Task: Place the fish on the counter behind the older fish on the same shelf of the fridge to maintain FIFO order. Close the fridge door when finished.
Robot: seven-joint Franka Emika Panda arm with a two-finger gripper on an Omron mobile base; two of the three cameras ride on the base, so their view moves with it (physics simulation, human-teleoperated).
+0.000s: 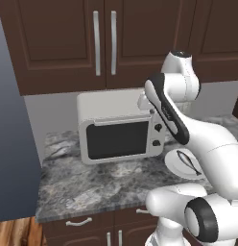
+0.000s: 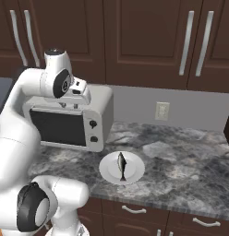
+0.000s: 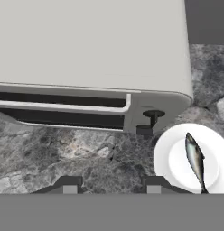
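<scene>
Small slender dark grey fish with a pointed tail and a faint silvery sheen, lying along the middle of a round white plate, reaching onto the rim at both ends. Plate set on the grey-and-white marbled stone counter, just beside the front right corner of a boxy off-white microwave with a dark glass door and two dark knobs. Dark brown cabinets with silver bar handles above and below the worktop. At the left edge of the left base view, a flat blue-grey panel — likely the fridge side, though hard to say.

Judged as the reach stage — fish not yet picked up. Two-finger gripper poised above bare counter in front of the microwave, to the left of the plate, holding nothing; tips far apart with a wide gap. Next move calls for keeping the fingers open, shifting over the plate, then lining up across the narrow body before descending. Smooth, thin shape, so probably slippery.
</scene>
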